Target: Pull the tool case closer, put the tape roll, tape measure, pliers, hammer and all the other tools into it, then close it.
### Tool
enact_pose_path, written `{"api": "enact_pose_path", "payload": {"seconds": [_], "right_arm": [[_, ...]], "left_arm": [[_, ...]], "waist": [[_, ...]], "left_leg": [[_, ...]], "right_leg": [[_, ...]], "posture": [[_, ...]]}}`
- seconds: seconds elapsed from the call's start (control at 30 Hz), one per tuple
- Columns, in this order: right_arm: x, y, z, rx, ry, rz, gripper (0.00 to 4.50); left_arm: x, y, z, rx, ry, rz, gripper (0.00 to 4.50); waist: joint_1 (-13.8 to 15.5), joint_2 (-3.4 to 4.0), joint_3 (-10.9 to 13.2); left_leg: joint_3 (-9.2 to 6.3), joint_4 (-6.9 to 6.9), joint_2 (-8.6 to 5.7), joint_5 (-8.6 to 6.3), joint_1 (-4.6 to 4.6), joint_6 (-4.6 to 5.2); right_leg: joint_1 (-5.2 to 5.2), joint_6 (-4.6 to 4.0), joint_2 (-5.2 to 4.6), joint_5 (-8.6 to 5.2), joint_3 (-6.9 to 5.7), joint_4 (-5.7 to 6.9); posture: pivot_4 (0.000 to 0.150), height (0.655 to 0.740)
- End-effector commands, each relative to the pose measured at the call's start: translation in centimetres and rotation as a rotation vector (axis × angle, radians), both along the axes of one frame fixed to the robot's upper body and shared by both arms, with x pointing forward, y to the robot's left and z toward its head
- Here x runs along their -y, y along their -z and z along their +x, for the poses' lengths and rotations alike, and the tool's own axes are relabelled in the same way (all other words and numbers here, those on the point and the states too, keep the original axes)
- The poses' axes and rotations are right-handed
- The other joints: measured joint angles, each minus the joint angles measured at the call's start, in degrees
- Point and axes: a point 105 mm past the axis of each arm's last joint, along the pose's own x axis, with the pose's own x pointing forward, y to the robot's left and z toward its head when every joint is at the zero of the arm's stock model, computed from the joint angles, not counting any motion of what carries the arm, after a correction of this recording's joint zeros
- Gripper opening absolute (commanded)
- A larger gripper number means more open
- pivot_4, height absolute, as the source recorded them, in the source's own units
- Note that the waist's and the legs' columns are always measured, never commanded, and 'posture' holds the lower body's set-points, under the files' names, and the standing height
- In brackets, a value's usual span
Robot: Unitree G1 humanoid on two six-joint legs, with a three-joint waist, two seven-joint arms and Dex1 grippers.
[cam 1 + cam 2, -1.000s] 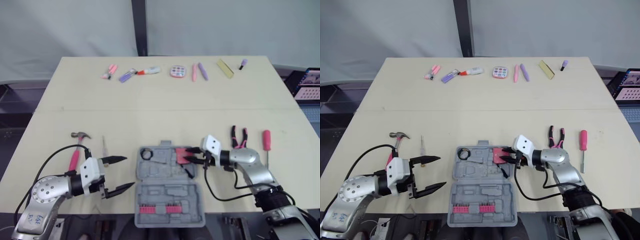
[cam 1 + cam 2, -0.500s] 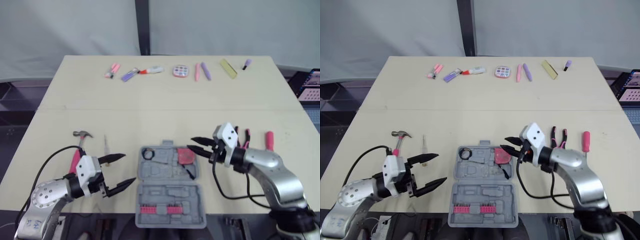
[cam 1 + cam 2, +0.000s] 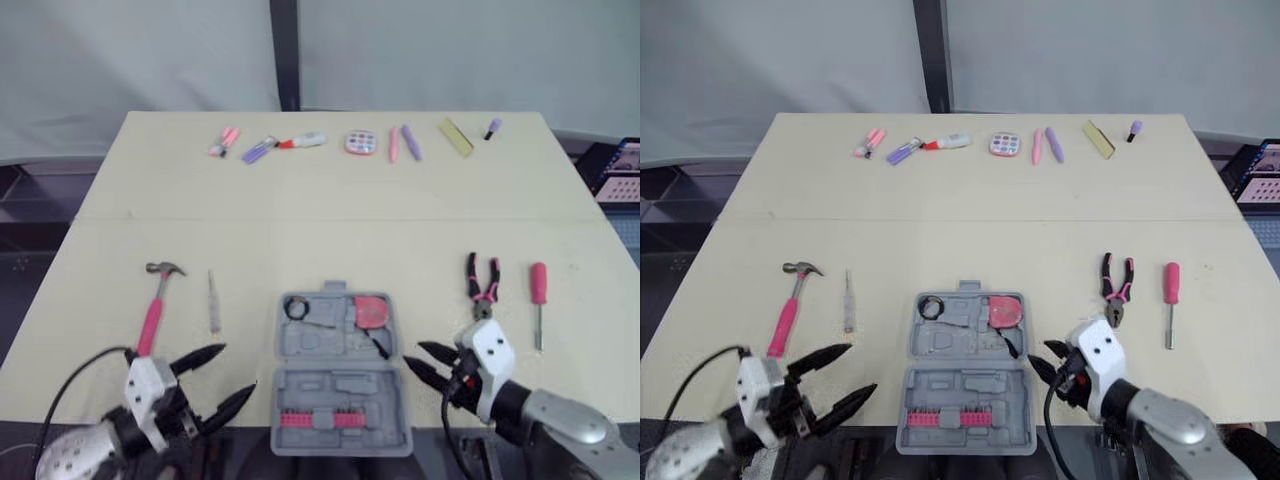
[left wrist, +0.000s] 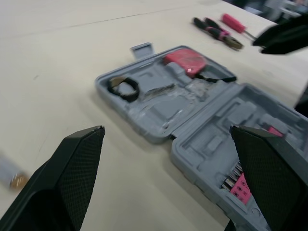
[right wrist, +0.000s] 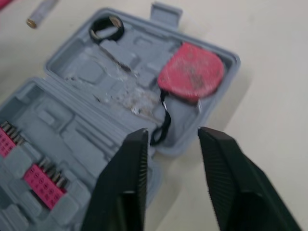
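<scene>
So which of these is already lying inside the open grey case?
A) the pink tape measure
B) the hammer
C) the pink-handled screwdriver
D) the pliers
A: the pink tape measure sits in the case, while the hammer, pliers and screwdriver lie out on the table.

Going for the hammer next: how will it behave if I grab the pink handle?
The hammer is probably head-heavy: its metal head sits at the far end, so gripped low on the handle it may tip. It looks rigid, and lying flat it seems unlikely to roll.
</scene>
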Motion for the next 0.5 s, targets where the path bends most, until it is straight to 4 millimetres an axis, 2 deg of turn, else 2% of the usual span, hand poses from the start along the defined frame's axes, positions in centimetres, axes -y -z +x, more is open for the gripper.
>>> {"api": "enact_pose_path", "payload": {"seconds": [0.03,0.07,0.1,0.23,0.5], "right_arm": [[0.8,0.5,-0.6,0.007,0.024,-0.009,3.88],[1.0,0.9,-0.9,-0.004,0.024,-0.006,4.40],[1.1,1.2,-1.2,-0.017,0.024,-0.002,4.46],[1.1,1.8,-1.7,-0.028,0.004,0.002,4.46],[1.7,2.4,-1.9,-0.030,0.005,-0.008,4.46]], "left_arm": [[-0.5,0.1,-1.3,0.007,-0.065,0.016,4.50],[-0.5,0.5,-1.8,-0.005,-0.062,0.028,4.50],[-0.7,1.0,-2.3,-0.018,-0.061,0.041,4.50],[-1.2,1.6,-2.6,-0.013,-0.032,0.073,4.50],[-2.2,1.5,-1.3,0.036,0.007,0.087,4.50]], "waist": [[0.19,-0.08,-0.05],[0.20,-0.09,-0.06],[0.23,-0.10,-0.06],[0.18,-0.08,-0.05],[0.09,-0.08,-0.06]], "left_leg": [[-0.01,0.05,-0.01,0.00,0.00,0.00],[-0.02,0.07,-0.01,0.00,0.01,0.00],[-0.02,0.03,-0.01,0.00,0.03,0.00],[-0.02,0.01,0.00,0.00,0.07,0.01],[-0.04,-0.09,0.02,0.00,0.23,0.00]], "right_leg": [[0.01,0.00,0.01,0.00,0.01,-0.06],[0.03,-0.01,0.01,-0.01,0.03,-0.13],[0.08,-0.01,0.02,-0.01,0.03,-0.21],[0.20,-0.03,0.04,-0.02,0.04,-0.39],[0.33,-0.09,0.03,-0.05,0.03,-0.42]], "posture": [[0.150,0.7400],[0.150,0.7400],[0.150,0.7400],[0.150,0.7400],[0.150,0.7400]]}}
